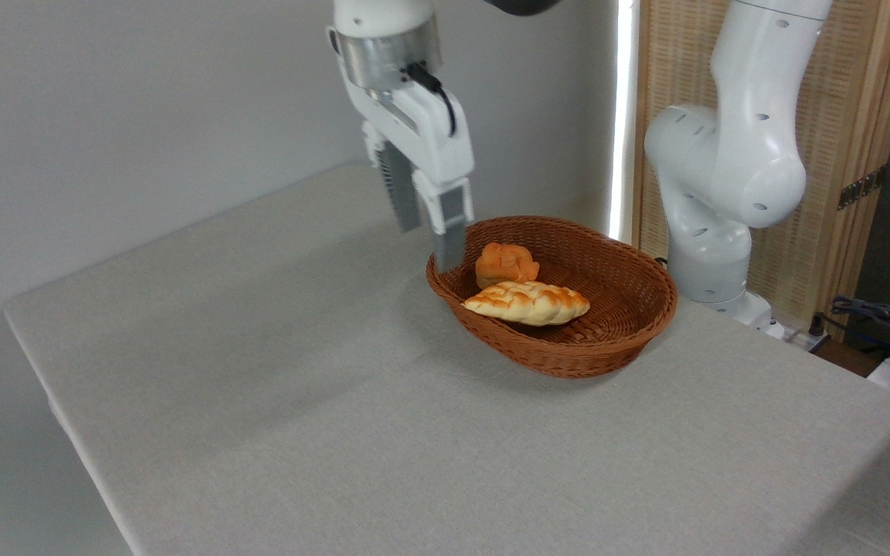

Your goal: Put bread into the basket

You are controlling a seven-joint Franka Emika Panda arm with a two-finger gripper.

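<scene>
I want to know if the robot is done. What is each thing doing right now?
Braided loaf: lying in the basket, nothing holding it.
Round orange bun: in the basket, behind the loaf.
Wicker basket: upright on the table, holding both.
Gripper: open, empty, by the basket's left rim.

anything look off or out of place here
Nothing stands out. The golden braided loaf lies flat inside the reddish-brown oval wicker basket, beside a small round orange bun. The basket sits level on the table; nothing spilled or damaged.
</scene>
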